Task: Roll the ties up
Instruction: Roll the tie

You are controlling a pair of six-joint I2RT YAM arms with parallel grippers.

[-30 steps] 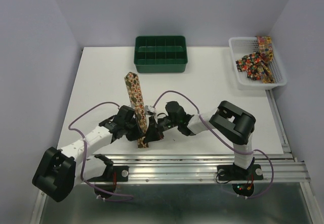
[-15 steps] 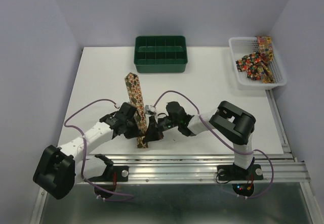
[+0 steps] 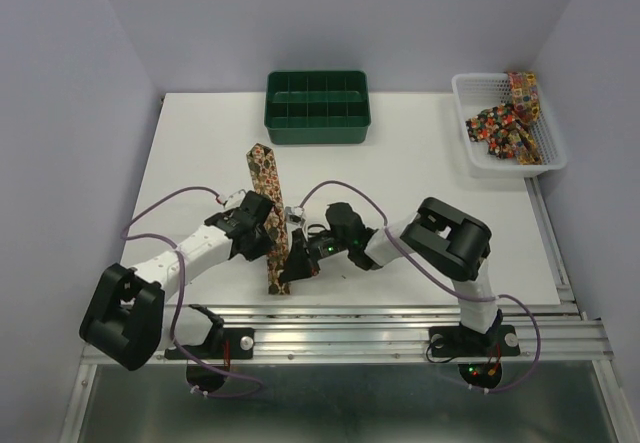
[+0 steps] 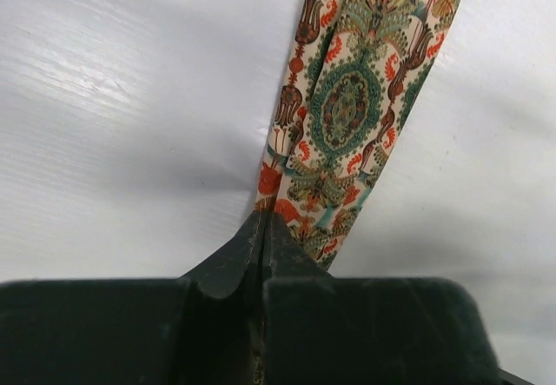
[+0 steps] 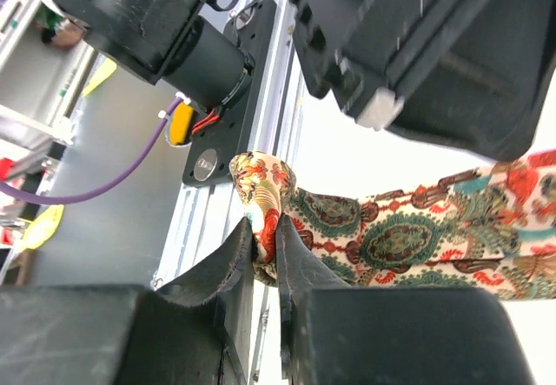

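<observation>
As the right tool grips the tie by its curled near end, rolling is judged barely begun. Left tool clenched, tips against the fabric just beyond. Next move: wind toward the far tip. Tabletop edge and rail just behind the right tool; open room ahead

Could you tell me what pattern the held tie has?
The tie has a teal, red and cream medallion print; left wrist view.

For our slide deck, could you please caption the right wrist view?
Right gripper pinches the curled near end of the patterned tie.
</observation>
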